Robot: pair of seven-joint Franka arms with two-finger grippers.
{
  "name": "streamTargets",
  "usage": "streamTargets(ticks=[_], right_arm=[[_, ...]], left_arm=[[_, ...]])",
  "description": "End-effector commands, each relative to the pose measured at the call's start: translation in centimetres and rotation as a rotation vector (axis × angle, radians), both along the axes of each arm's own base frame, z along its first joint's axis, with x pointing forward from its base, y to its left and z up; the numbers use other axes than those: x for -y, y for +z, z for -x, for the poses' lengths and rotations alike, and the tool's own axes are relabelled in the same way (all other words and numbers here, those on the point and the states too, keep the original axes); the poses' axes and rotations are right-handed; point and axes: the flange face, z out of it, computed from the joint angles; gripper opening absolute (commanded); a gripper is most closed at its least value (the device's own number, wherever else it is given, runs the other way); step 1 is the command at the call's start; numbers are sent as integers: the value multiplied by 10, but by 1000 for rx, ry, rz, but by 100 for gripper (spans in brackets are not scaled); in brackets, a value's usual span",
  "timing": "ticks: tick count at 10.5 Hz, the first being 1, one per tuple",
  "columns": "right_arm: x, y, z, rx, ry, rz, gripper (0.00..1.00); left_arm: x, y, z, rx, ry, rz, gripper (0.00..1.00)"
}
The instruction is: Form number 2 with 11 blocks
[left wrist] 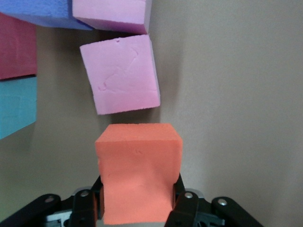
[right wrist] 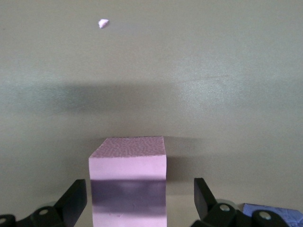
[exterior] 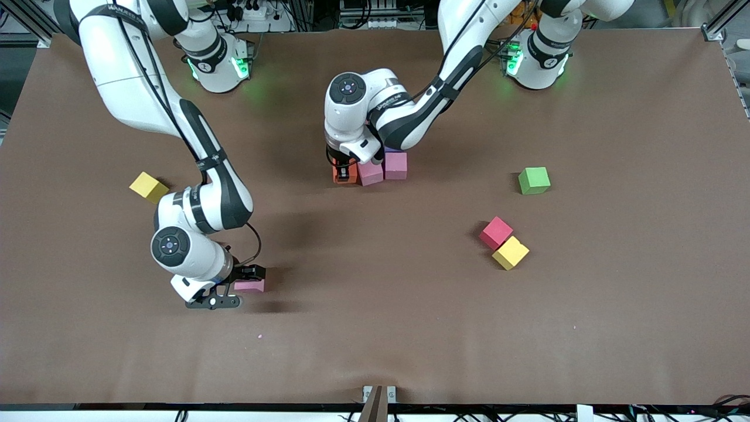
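Orange block (left wrist: 138,177) gripped in left hand (left wrist: 137,208); pink block (right wrist: 129,184) between open right hand (right wrist: 139,203) fingers.

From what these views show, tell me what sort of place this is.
Probably a robotics lab bench: two white arms bolted along a brown-covered table, loose foam cubes like the green cube, and aluminium framing with cables at the edge.

A high front camera faces both robot bases across the brown table (exterior: 410,328), taking in its whole top. The left wrist camera looks close past its fingers (left wrist: 187,208) at an orange block (left wrist: 138,175), also visible from the front. The right wrist camera closely frames a pink block (right wrist: 128,184), likewise shared.
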Motion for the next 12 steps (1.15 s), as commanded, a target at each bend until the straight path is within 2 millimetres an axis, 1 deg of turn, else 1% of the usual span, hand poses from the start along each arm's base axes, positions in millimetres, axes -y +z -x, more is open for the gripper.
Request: streamTargets(ticks=[1, 2, 3, 4, 5, 6, 7, 8, 9, 12], right_arm=[[-4, -12, -5, -12, -67, -2, 100], [-6, -14, -4, -13, -84, -1, 100], [-4, -14, -4, -13, -84, -1, 97], [0, -15, -5, -15, -91, -3, 59], [0, -14, -5, -14, -87, -5, 34], [1, -14, -5, -17, -93, -8, 28], [2, -10, -6, -18, -98, -11, 28], [-3, -6, -5, -19, -103, -26, 28], [-4, -4, -4, -20, -103, -29, 28], [-6, -4, -3, -30, -98, -26, 28]], left_arm=[[9, -5, 4, 29, 32, -13, 20], [9, -9, 4, 45, 15, -26, 20], [8, -14, 6, 45, 9, -34, 20], [8, -15, 7, 53, -1, -41, 20], [8, -15, 8, 46, 7, -39, 20], [7, -16, 7, 45, 8, -42, 20], [7, -16, 8, 43, 9, -41, 20], [7, -18, 9, 43, 6, -44, 20], [7, -19, 10, 41, 9, -47, 20], [5, -24, 13, 35, 7, -56, 19]])
